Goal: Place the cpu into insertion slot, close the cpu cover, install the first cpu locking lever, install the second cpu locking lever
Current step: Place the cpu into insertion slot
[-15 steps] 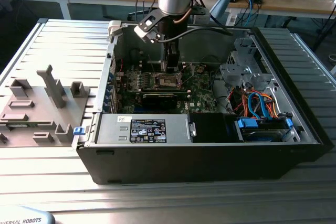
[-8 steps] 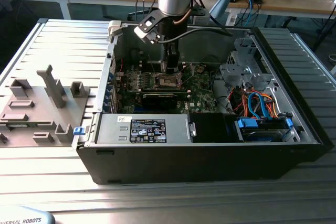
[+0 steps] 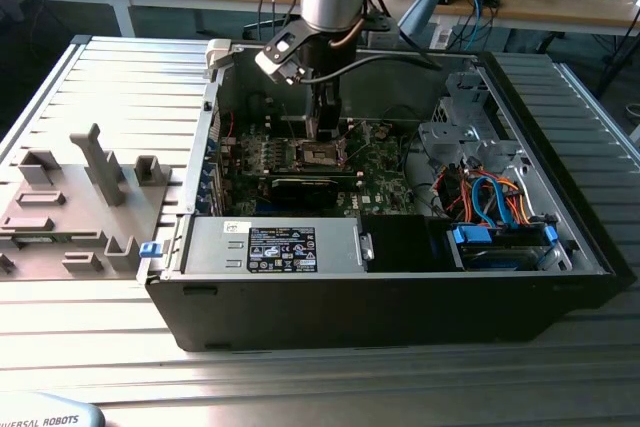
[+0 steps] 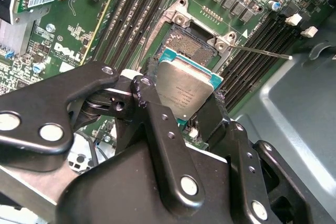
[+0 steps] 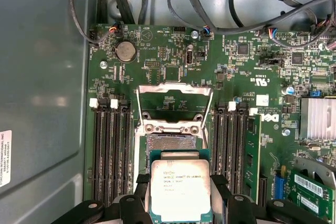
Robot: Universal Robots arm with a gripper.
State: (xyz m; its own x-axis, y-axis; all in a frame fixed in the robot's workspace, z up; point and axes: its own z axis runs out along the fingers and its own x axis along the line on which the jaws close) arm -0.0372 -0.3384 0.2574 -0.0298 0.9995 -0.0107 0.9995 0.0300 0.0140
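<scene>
My gripper [image 5: 180, 183] is shut on the cpu [image 5: 180, 190], a square chip with a silver-grey top, its black fingers [image 5: 140, 188] pressing two opposite edges. The chip hangs level just above the green board, off one side of the insertion slot [image 5: 170, 141], whose dark recess lies bare. In the second wrist view the cpu [image 4: 185, 92] overlaps the near edge of the insertion slot [image 4: 190, 45]. The cpu cover [image 5: 176, 86] stands flipped open on the far side of the slot. In the exterior view the gripper [image 3: 325, 135] hangs inside the open computer case over the slot [image 3: 322, 155].
Rows of black memory slots [image 5: 113, 150] flank the socket on both sides. A thin metal lever rod [image 4: 262, 52] sticks out beside it. Cables [image 5: 210, 3] run along the case wall [image 5: 42, 77]. A grey fixture tray [image 3: 70, 207] lies at the exterior view's left.
</scene>
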